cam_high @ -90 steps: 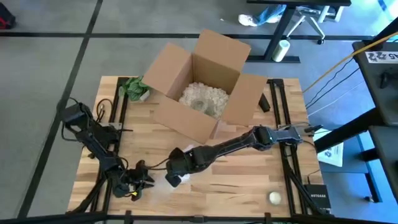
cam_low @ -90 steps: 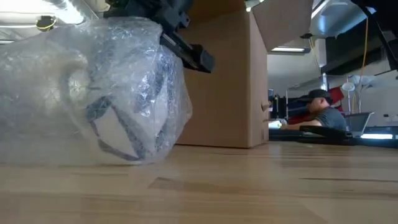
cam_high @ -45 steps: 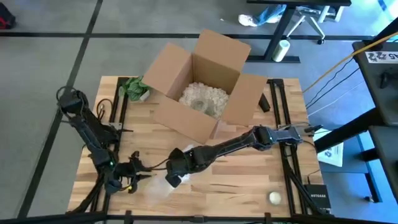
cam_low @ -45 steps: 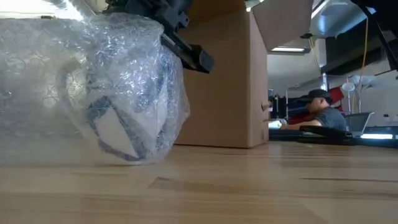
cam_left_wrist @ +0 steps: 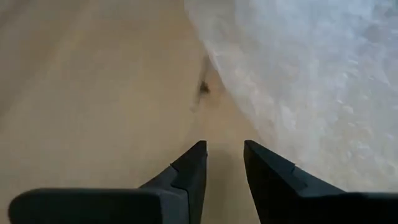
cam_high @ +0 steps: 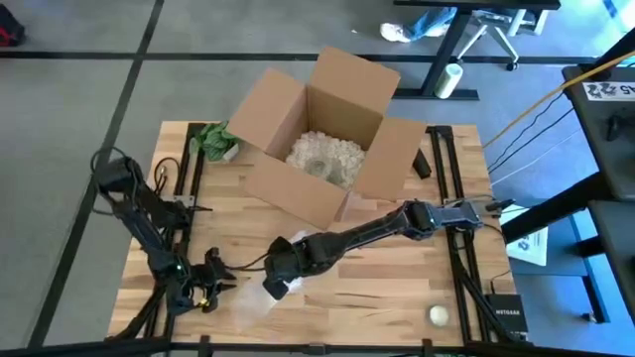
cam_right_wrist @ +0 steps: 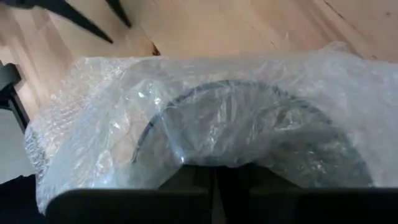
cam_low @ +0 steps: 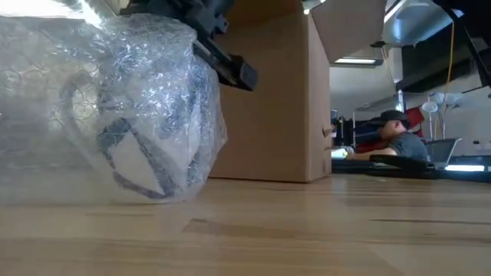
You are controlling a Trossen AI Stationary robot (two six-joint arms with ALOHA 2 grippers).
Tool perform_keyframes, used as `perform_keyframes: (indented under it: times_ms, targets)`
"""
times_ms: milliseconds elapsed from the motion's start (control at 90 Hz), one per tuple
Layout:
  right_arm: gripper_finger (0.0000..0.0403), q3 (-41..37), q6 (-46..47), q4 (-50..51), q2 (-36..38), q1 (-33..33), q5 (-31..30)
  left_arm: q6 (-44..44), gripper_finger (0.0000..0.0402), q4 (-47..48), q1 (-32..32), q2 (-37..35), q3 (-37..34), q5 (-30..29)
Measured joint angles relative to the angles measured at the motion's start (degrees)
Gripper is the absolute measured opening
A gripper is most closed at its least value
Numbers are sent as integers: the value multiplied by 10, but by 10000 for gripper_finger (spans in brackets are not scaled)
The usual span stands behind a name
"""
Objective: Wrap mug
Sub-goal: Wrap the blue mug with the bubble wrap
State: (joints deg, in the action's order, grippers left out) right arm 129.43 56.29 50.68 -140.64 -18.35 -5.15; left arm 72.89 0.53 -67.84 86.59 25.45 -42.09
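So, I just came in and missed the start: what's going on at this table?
The robot is wrapping a mug in bubble wrap at the front of the table. The right gripper is shut on the mug through the wrap. The left gripper hangs open beside the loose wrap, holding nothing. An open box with padding inside stands behind them.

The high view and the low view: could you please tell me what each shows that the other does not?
Only the high view shows the left hand waiting near the table's front edge, the box's filling, and a small ball. Only the low view shows the mug's handle through the bubble wrap, plus a person behind. Both show the wrapped mug.
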Motion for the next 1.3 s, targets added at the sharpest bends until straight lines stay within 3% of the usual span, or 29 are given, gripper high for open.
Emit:
perform_keyframes:
  times_ms: [178, 522, 944, 1144, 1300]
  targets:
    - [0, 0, 0, 0, 0, 0, 2, -6, 89, -78, -2, 35, 0, -5]
    - [0, 0, 0, -3, 0, 1, -18, -107, 89, -268, 19, 77, 0, 22]
    - [0, 0, -13, -41, 0, 0, -19, -187, 86, -267, 81, 77, 13, 22]
    - [0, 0, -17, -41, 0, 0, -19, -194, 12, -264, 79, 77, 13, 30]
    - [0, 0, -22, -40, 0, 0, -18, -201, 1, -266, 79, 74, 13, 29]
